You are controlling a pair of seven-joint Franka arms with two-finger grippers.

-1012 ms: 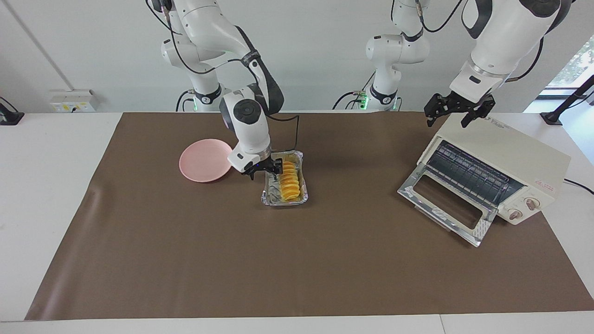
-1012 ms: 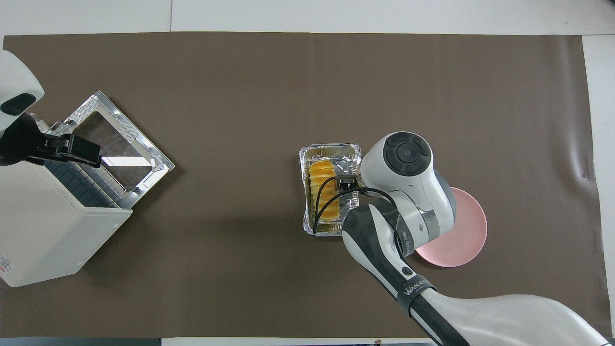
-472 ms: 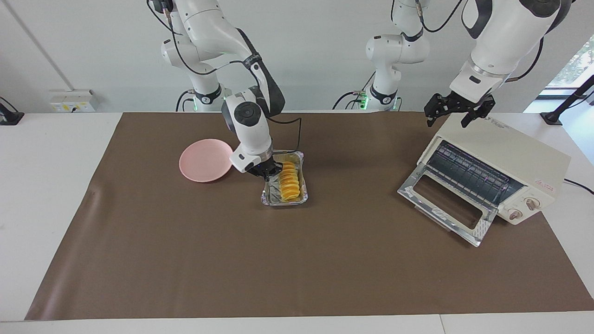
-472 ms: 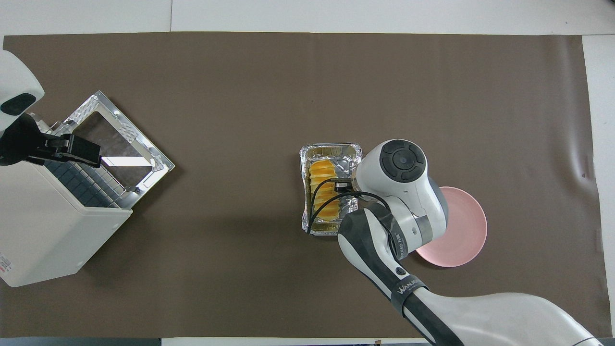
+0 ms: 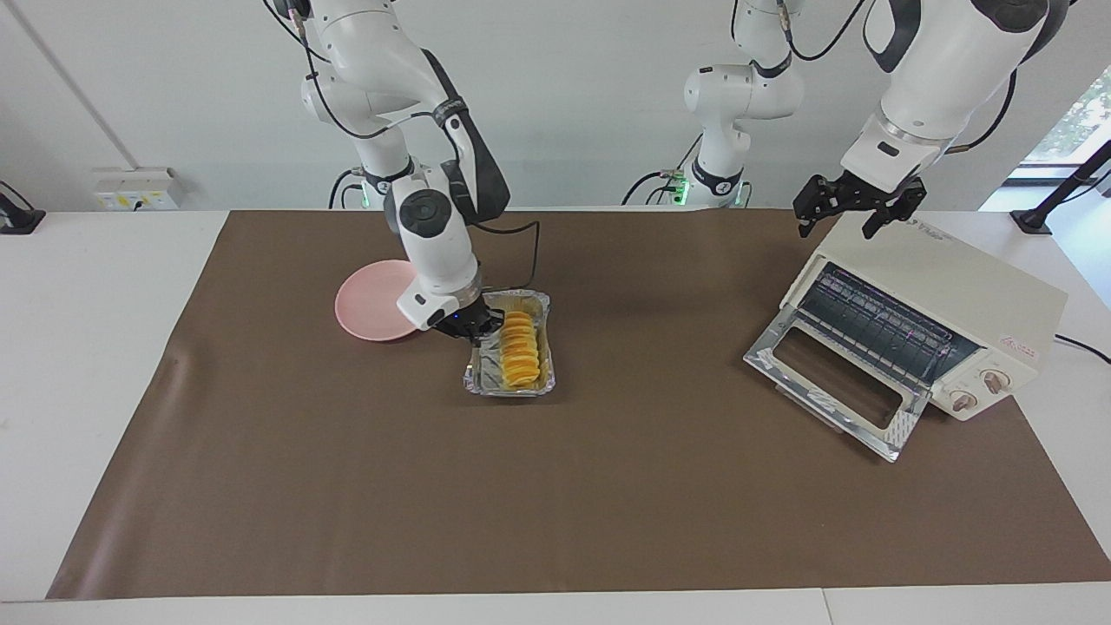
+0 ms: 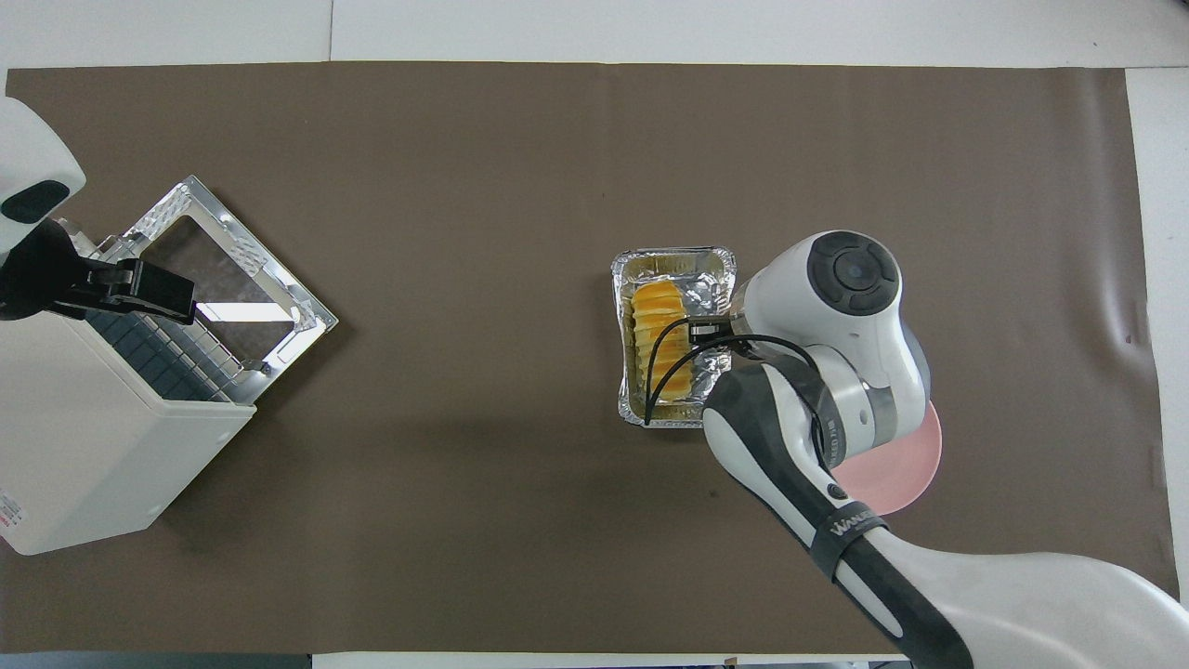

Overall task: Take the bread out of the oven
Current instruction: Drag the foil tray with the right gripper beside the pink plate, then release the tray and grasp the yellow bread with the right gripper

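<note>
The bread (image 5: 519,349) (image 6: 658,336), a ridged golden-orange loaf, lies in a crinkled foil tray (image 5: 510,391) (image 6: 673,263) on the brown mat, beside the pink plate. My right gripper (image 5: 476,328) (image 6: 708,327) is shut on the tray's long rim on the plate's side. The cream oven (image 5: 955,291) (image 6: 84,446) stands at the left arm's end with its glass door (image 5: 833,382) (image 6: 232,279) dropped open and its wire rack bare. My left gripper (image 5: 855,217) (image 6: 139,288) hangs open over the oven's top edge and holds nothing.
A pink round plate (image 5: 369,304) (image 6: 906,460) sits toward the right arm's end, partly covered by the right arm. The brown mat (image 5: 555,503) covers most of the white table. The open oven door juts out over the mat.
My right gripper closed on the foil tray's rim. It then carried tray and bread toward the plate and a little farther from the robots. The left arm has not moved.
</note>
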